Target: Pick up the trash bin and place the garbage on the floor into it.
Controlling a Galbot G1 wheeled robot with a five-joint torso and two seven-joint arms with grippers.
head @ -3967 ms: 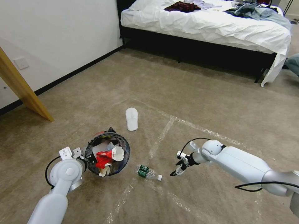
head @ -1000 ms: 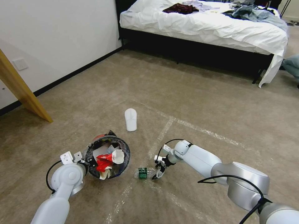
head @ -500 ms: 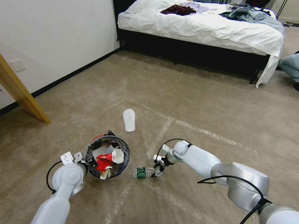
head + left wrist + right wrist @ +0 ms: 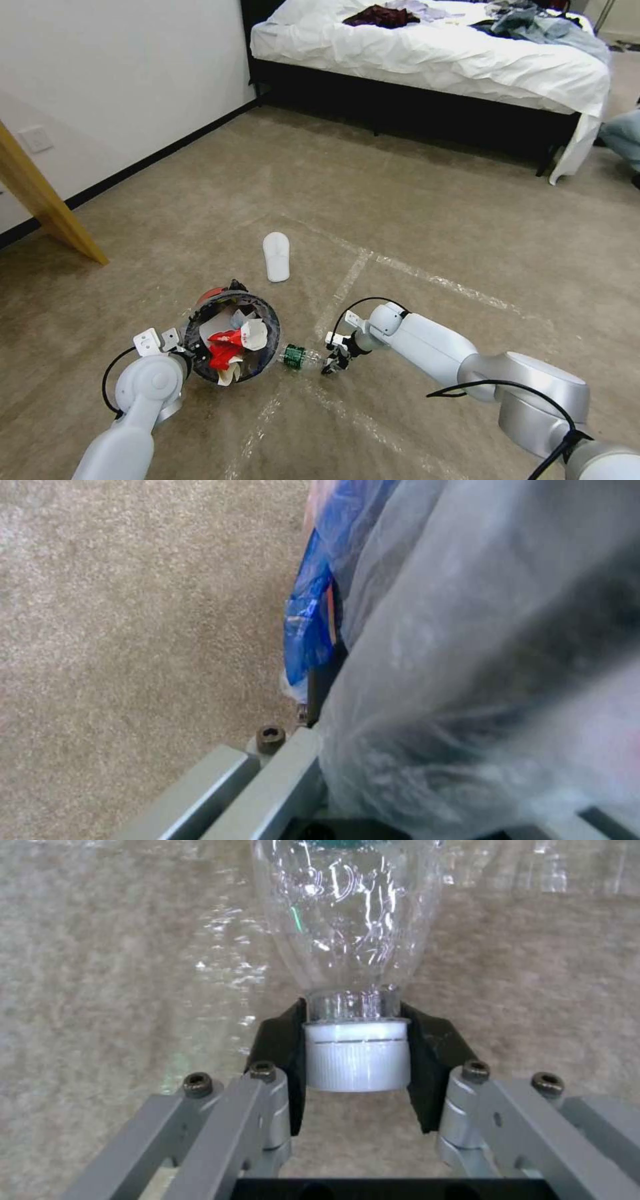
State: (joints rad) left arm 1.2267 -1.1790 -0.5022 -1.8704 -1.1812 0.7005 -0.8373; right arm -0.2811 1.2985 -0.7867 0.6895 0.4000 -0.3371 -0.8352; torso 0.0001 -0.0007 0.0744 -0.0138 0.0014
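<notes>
White cap of the clear bottle [image 4: 347, 940] sits pinched in the right claw [image 4: 357, 1060]; left claw [image 4: 183, 347] grips the trash bin [image 4: 200, 313].

Glossy clear plastic bottle [image 4: 347, 935]; matt, rough-piled carpet floor [image 4: 413, 193].

Beige-brown carpet floor [image 4: 427, 200] crossed by whitish tape lines [image 4: 353, 270]. White wall [image 4: 120, 73] with black skirting and socket plate [image 4: 35, 139]; slanting wooden beam [image 4: 40, 200]. Black-framed bed [image 4: 427, 60], white sheet, strewn clothes [image 4: 527, 23].
</notes>
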